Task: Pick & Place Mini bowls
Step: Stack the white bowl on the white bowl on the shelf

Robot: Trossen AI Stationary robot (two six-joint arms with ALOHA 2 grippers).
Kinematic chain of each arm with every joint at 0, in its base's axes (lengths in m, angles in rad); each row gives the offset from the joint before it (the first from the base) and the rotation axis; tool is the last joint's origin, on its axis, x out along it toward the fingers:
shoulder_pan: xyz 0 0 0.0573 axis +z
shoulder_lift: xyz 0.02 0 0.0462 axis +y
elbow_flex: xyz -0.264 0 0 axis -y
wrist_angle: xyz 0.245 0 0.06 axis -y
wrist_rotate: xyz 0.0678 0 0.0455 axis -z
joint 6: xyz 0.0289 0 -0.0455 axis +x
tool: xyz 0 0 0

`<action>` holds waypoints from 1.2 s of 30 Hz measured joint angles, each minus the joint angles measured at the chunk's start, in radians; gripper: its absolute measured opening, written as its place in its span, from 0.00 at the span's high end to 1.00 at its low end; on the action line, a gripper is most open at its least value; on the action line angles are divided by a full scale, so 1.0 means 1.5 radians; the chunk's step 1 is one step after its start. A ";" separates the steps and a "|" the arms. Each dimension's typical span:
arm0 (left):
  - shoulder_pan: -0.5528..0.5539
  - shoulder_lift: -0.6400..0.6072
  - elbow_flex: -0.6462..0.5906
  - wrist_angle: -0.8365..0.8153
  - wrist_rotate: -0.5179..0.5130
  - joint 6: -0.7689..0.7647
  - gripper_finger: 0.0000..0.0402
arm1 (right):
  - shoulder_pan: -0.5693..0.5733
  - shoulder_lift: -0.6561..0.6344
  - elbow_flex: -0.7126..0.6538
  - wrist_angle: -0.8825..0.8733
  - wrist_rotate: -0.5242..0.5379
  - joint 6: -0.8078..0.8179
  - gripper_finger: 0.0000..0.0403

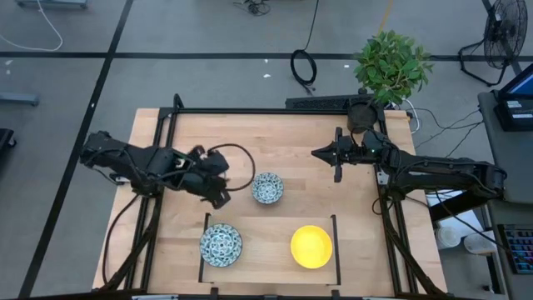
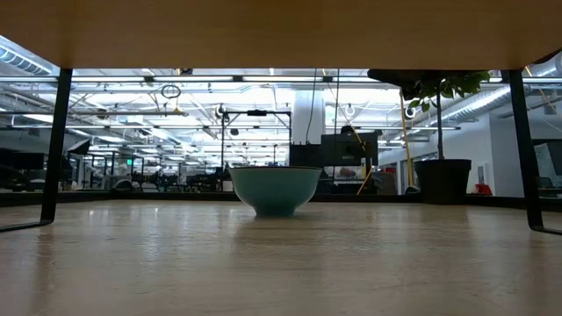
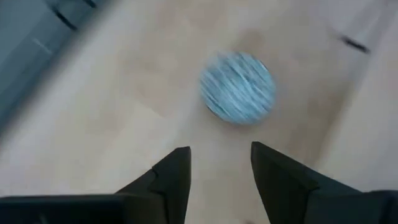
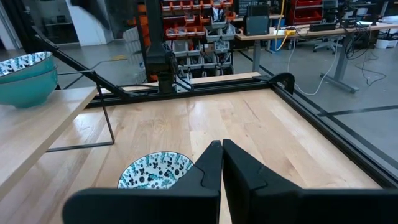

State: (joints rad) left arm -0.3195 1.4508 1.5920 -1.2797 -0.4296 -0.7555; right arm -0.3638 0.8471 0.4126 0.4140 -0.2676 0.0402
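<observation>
A: Pale wood worktop (image 1: 283,137); where do the bowls sit?

B: All rim-up, round, no long axis. One patterned bowl (image 1: 267,188) mid-worktop, another (image 1: 221,245) near-left, the yellow bowl (image 1: 311,247) near-right.

A: Pincers?

B: Left pincer (image 1: 221,198) empty, fingers apart, left of the middle bowl. Right pincer (image 1: 316,154) closed, empty. The pattern blurs in the left wrist view.

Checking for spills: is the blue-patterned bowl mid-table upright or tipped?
Upright. The blue-patterned bowl shows its full round rim from above and sits level on the table.
</observation>
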 joint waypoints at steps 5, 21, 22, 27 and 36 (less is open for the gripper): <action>-0.012 -0.062 -0.084 0.012 -0.208 0.007 0.58 | 0.000 0.000 0.000 0.000 0.000 0.009 1.00; 0.134 -0.401 -0.611 0.737 -0.005 0.449 0.58 | 0.059 0.032 0.032 0.181 0.005 0.080 0.88; 0.150 -0.406 -0.613 0.743 -0.005 0.467 0.58 | 0.074 0.042 0.058 0.160 0.016 0.068 0.84; 0.221 -0.405 -0.613 0.744 0.008 0.543 0.58 | 0.150 0.150 0.268 -0.120 0.188 -0.024 0.57; 0.328 -0.373 -0.613 0.744 0.089 0.596 0.58 | 0.159 0.480 0.592 -0.547 0.317 0.017 0.30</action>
State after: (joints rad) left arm 0.1725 0.8909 0.6726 -0.1633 -0.2957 0.1382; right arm -0.1249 1.5677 1.3003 -0.4066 0.2077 0.0652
